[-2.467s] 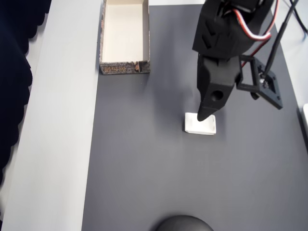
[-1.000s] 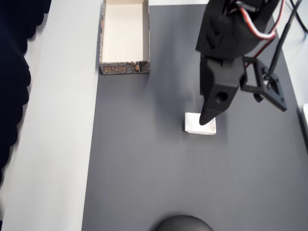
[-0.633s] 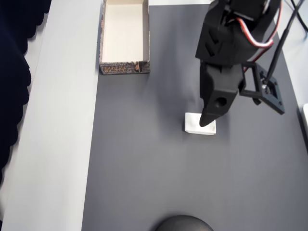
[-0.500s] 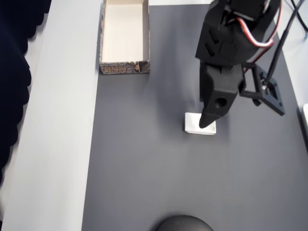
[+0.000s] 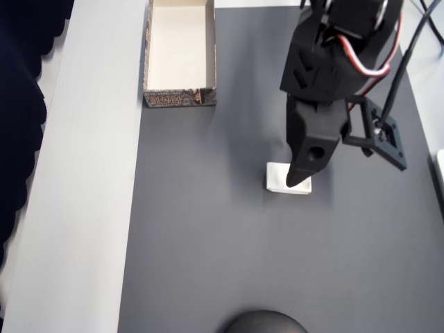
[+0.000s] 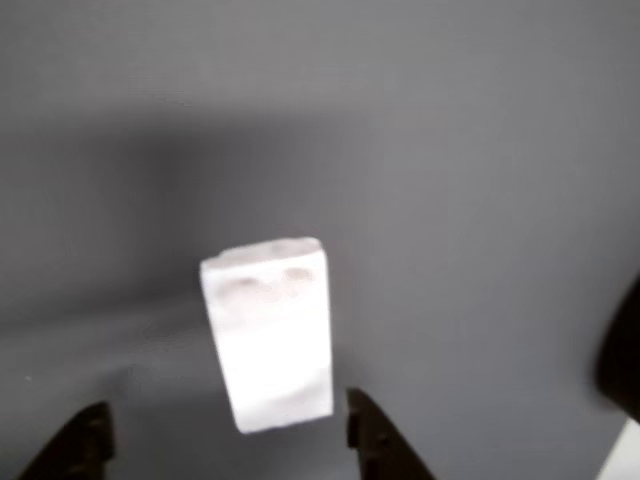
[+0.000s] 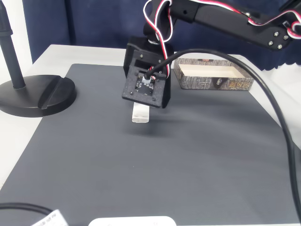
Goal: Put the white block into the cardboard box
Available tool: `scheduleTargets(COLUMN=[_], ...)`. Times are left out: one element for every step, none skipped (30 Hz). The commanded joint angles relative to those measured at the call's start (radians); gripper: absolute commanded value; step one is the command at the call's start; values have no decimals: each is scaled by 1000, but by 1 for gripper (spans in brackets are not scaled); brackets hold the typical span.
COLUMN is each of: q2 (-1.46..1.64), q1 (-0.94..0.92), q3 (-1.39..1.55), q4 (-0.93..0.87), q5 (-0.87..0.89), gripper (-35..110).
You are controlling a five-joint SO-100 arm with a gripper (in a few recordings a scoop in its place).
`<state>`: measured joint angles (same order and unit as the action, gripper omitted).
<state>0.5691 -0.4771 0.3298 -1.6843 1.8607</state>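
White block (image 6: 268, 335) flat on mat, between spread fingers — gripper (image 6: 228, 430) above

We see a pale bench (image 7: 56, 52) covered by a dark grey mat (image 7: 155, 160), evenly lit with soft shadows. Behind it hangs a dark blue curtain (image 7: 99, 21). At the left of the fixed view a black round stand base (image 7: 35, 94) with an upright pole rests on the bench.
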Motion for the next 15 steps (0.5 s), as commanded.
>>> scheduleTargets(q2=[17,17,17,17,15,15,14,12,12,11,11,11,9,9,8], q1=[9,9,9,9,9,9,11,11,12,12,12,14,14,14,15], q3=[-63,-64,-64,-64,-64,-64,-64,-66,-66,-66,-66,-64,-64,-64,-64], q4=[28,32,38,41,44,46,46,46,46,46,46,46,46,49,51], q5=[9,9,9,9,9,9,9,9,9,9,9,9,9,9,9], gripper=[35,36,36,36,36,36,36,36,35,35,35,35,35,35,35])
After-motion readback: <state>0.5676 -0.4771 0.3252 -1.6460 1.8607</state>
